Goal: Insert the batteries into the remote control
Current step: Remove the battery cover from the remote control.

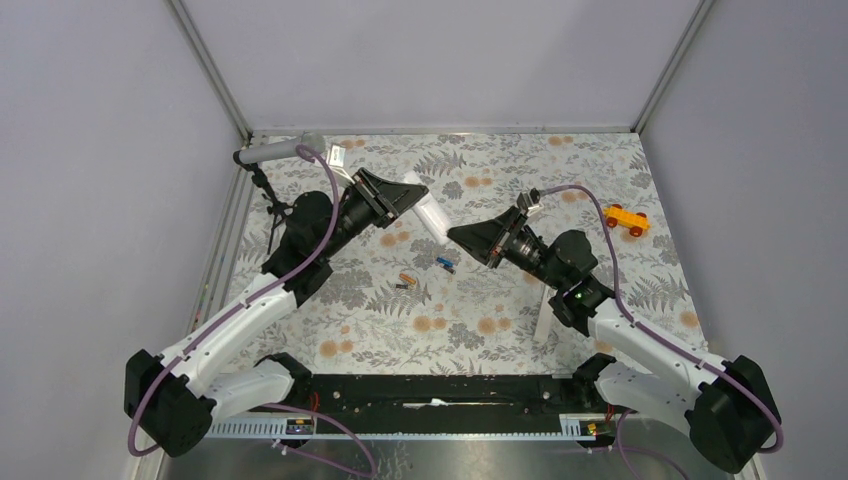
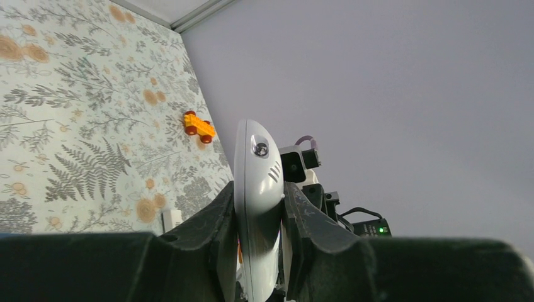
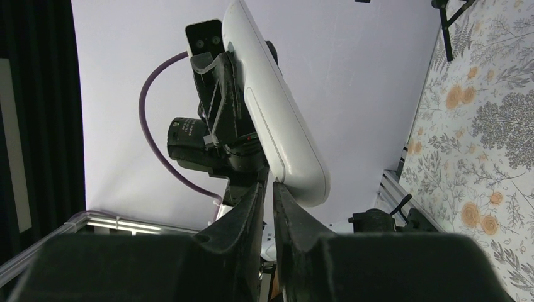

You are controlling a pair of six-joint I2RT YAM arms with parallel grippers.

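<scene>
My left gripper (image 1: 416, 193) is shut on the white remote control (image 1: 432, 215) and holds it in the air above the table's middle. In the left wrist view the remote (image 2: 257, 176) stands edge-on between the two black fingers. My right gripper (image 1: 453, 235) points at the remote's free end. In the right wrist view its jaws (image 3: 269, 187) are nearly together with only a thin slit, nothing shows between them, and one tip touches the remote's rounded end (image 3: 305, 179). The orange-brown battery (image 1: 406, 279) and the blue battery (image 1: 445, 264) lie on the floral cloth below.
An orange toy car (image 1: 625, 219) sits at the right back of the cloth. A thin white flat strip (image 1: 545, 318) lies near the right arm. A grey tube on a small stand (image 1: 278, 151) is at the back left corner. Walls close three sides.
</scene>
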